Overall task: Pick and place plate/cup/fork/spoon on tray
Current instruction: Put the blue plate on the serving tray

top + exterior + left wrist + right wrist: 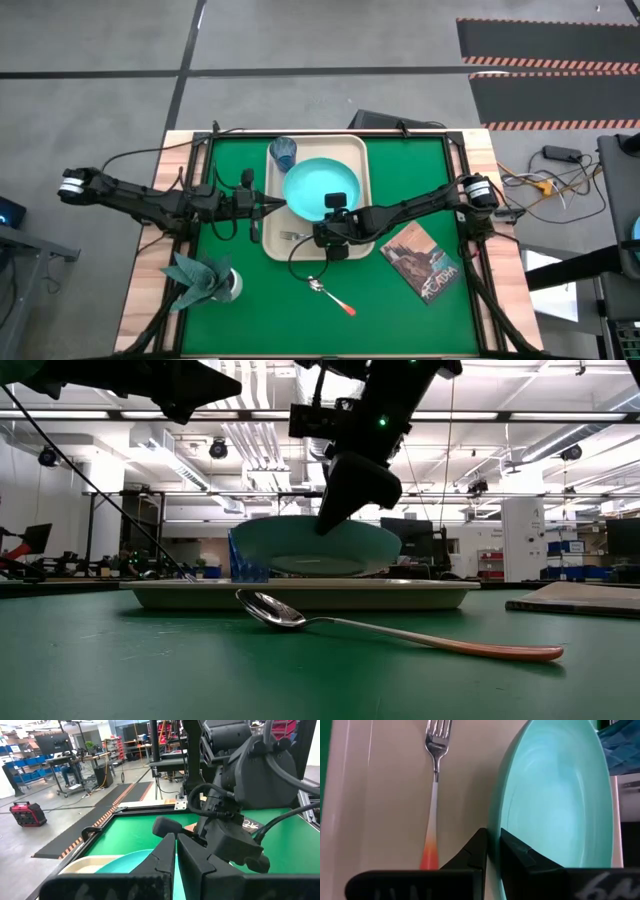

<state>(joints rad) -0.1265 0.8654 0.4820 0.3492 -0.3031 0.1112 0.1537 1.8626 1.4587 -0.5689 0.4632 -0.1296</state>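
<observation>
I've got the right gripper (pixel 492 851) pinched on the plate's (pixel 320 188) near rim, lifted slightly over the tray (pixel 352 150) for placing. Left gripper (pixel 176 865) closed, empty, hovering at the tray's left edge. Cup (pixel 284 153) and fork (pixel 435 780) are on the tray; spoon (pixel 400 630) is on the table nearby, likely next.

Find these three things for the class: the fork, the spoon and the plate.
fork (pixel 436 775), right wrist view, on its neck below the tines.
spoon (pixel 268 610), low view, on its bowl.
plate (pixel 318 188), high view, on its flat middle.
</observation>
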